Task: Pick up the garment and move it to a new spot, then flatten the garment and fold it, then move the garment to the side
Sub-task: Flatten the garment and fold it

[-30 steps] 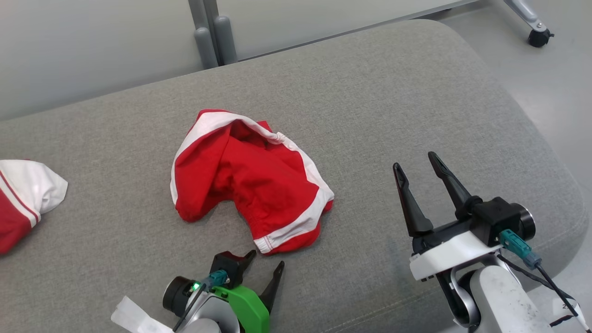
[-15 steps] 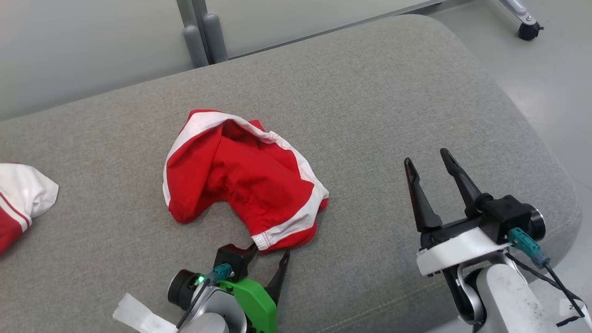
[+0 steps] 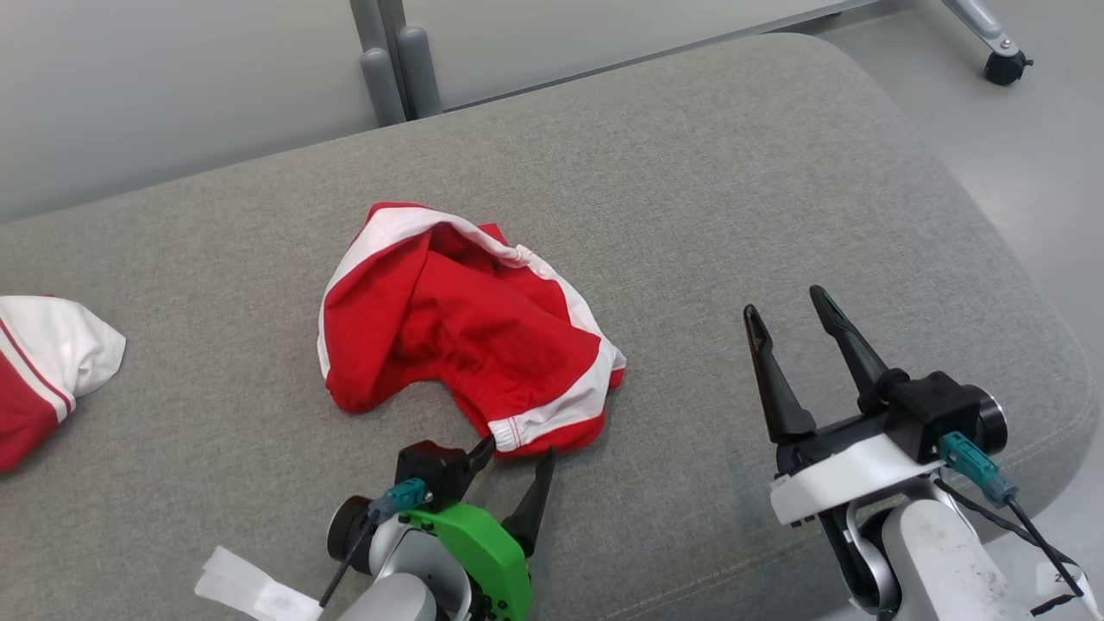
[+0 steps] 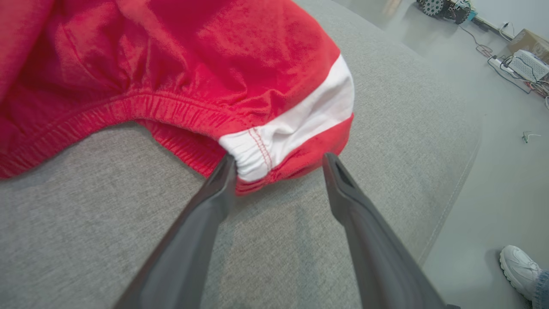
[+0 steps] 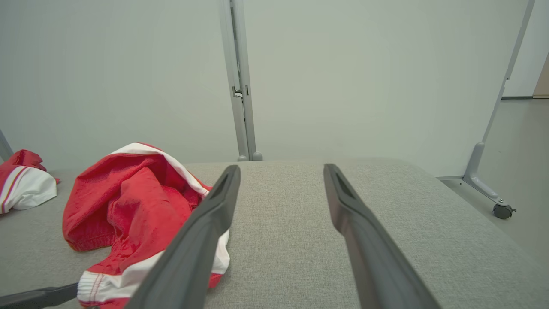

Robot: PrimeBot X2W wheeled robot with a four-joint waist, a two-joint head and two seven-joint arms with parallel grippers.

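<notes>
Change, left arm: the left gripper (image 3: 517,448) has moved farther onto the cushion since a second ago, and its tips now flank the near corner of the garment.
Change, garment: the near hem has bunched back a little; the rest lies as it did.
Change, right arm: the right gripper (image 3: 783,302) has drifted only slightly.
Left gripper state: jaws spread wide and holding nothing. In the left wrist view (image 4: 279,161) one fingertip (image 4: 226,165) touches the white elastic corner, while the other stands just off the red edge.
Right gripper state: fingers parted and empty, over bare cushion to the right of the garment, well apart from it (image 5: 281,169).
Garment: the red shorts (image 3: 466,336), with white side stripes and a gathered waistband, lie crumpled and heaped near the middle of the cushion.
Second garment: a red and white garment (image 3: 43,362) is bunched at the far left edge.
Writing: a small label (image 3: 1059,571) on the right arm's cable is too small to read; a white tag (image 3: 250,591) hangs by the left wrist, its face unreadable.
Surface: a grey woven cushion (image 3: 733,190) with rounded corners.
Room: pale partition panels joined at a grey post (image 3: 397,60) on the far side, a grey floor (image 3: 1018,155), and a frame leg on a black caster (image 3: 1007,67) at the far right.
Person: a white shoe (image 4: 519,270) is on the floor beyond the cushion's edge.
</notes>
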